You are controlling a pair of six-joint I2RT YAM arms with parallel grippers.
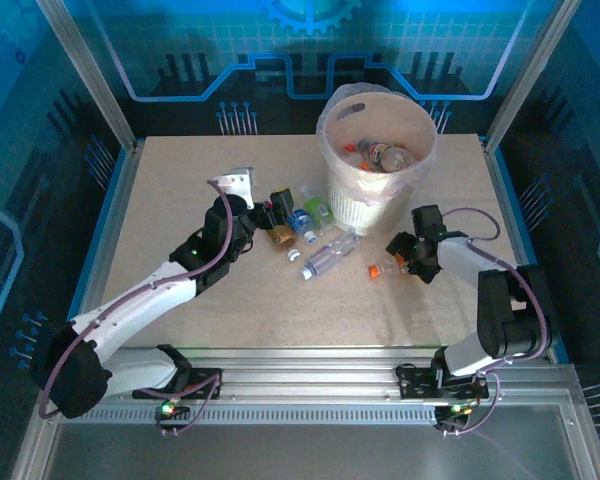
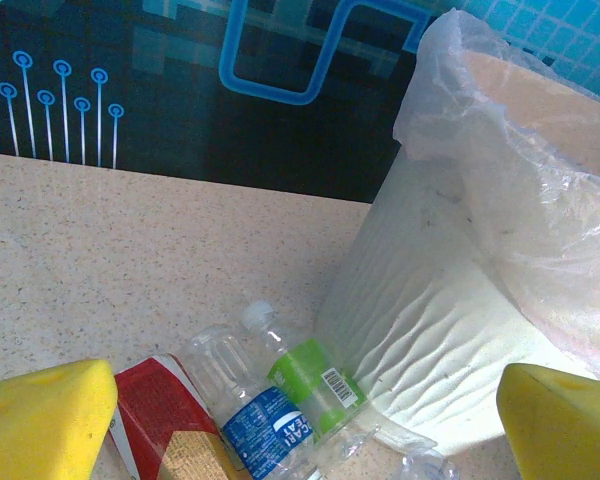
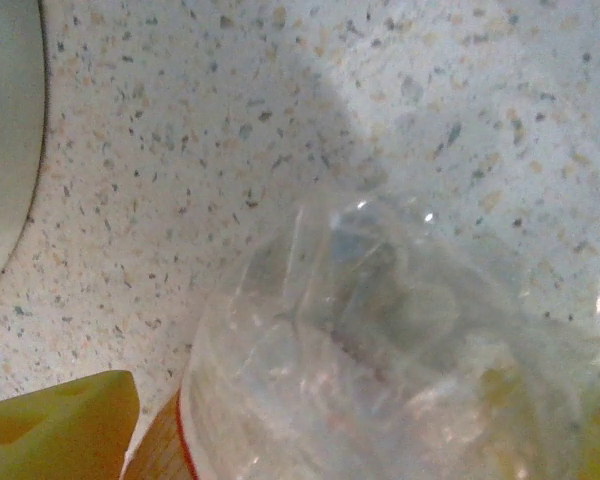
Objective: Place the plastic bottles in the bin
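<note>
Toward the far edge of the table (image 1: 220,310), right of its middle, the bin (image 1: 365,200) stands with several plastic bottles (image 1: 385,155) already inside. More lie loose just left of its base: a green-labelled bottle (image 2: 310,385), a blue-labelled bottle (image 2: 265,425), and a clear bottle (image 1: 330,255) nearer the middle. The left gripper (image 1: 272,212) hangs spread wide beside that cluster, likely lining up a pick. The right gripper (image 1: 398,260) straddles an orange-labelled bottle (image 3: 380,370) right of the bin's base. It is not clamped.

You can read only the white letters "CARI" on the blue label (image 2: 265,425), while the green label (image 2: 305,372) carries a barcode.
</note>
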